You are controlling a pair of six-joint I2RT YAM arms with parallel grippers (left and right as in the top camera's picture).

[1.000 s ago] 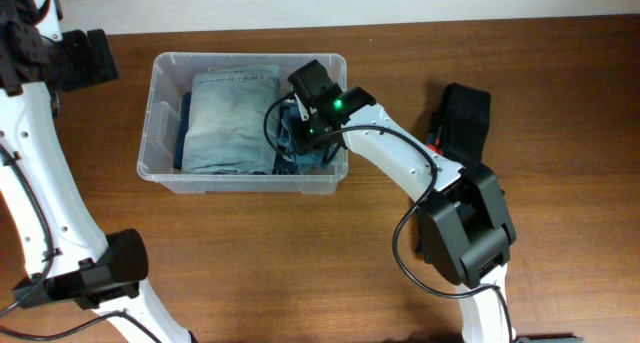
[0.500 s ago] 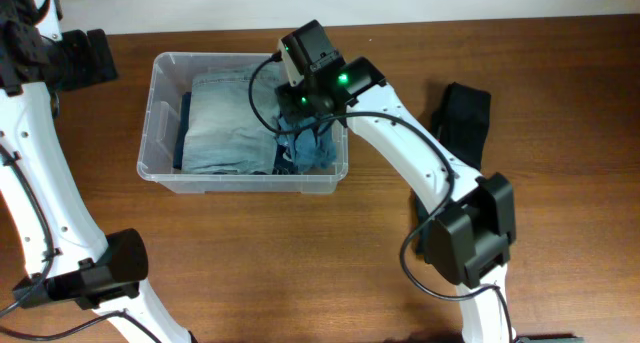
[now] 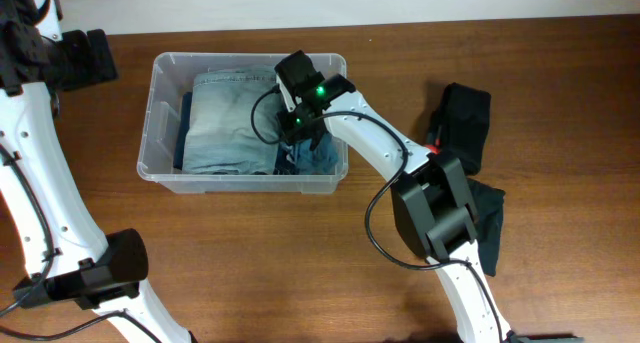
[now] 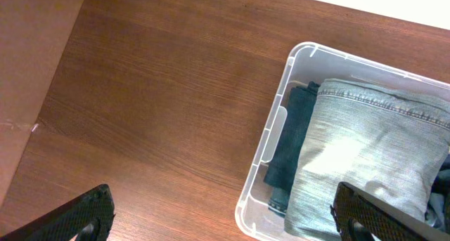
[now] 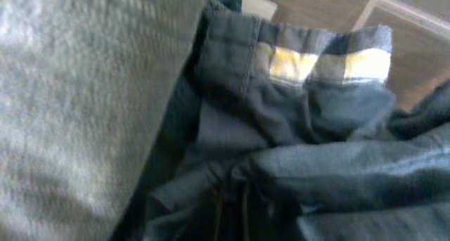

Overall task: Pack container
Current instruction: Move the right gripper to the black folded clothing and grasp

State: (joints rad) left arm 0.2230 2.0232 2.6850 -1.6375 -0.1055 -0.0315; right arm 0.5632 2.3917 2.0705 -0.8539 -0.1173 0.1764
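With the large clear plastic bin (image 3: 240, 186) left of centre on the brown wooden surface (image 3: 300, 263), the closed right hand (image 3: 297, 123) (whether it pinches cloth is unclear) seems to be tucking crumpled dark-blue denim (image 5: 295, 171) beside folded pale jeans (image 3: 225, 123), so the next move calls for lifting clear without dragging fabric, while the left hand (image 4: 228, 216) hovers wide open and empty.

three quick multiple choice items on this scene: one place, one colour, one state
1. Where does the black cloth lie? A inside the clear plastic bin; B on the table right of the bin; C on a shelf.
2. What colour is the large folded denim garment in the bin? A light blue; B red; C white.
3. How is the left gripper? A open, empty; B shut on denim; C shut on the rim.
Answers: 1 B, it lies on wood beside the bin; 2 A, pale denim; 3 A, fingers far apart, nothing between.
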